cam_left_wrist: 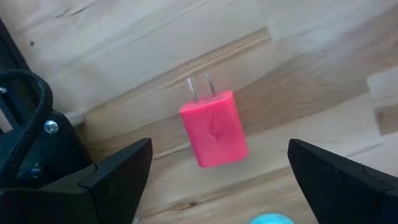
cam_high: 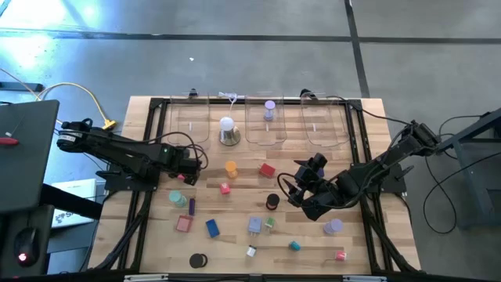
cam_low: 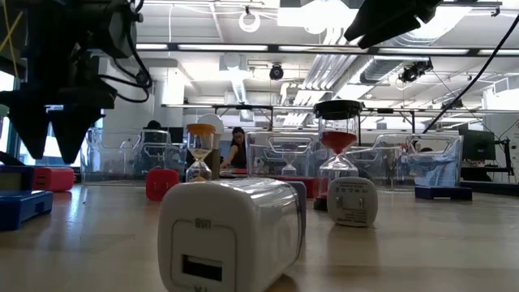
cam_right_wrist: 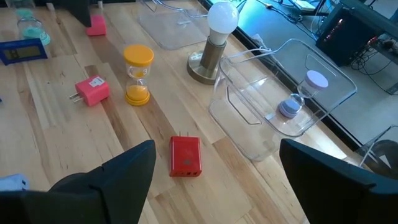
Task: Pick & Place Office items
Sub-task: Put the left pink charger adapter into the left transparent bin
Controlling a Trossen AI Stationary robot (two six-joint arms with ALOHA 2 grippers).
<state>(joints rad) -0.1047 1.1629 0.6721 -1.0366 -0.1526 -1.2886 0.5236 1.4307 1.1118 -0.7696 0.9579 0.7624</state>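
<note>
While wide open and empty, left hand [cam_left_wrist: 217,180] over pink charger [cam_left_wrist: 214,127]; right hand [cam_right_wrist: 214,180] likewise, near red charger [cam_right_wrist: 185,156].

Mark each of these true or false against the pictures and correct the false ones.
1. A purple hourglass sits inside a clear bin. True.
2. The pink charger is clamped in the left gripper. False: it lies on the table between open fingers.
3. The orange hourglass stands upright. True.
4. The red charger is in a bin. False: it lies on the table.
5. The right gripper holds the light bulb. False: it is open and empty.
</note>
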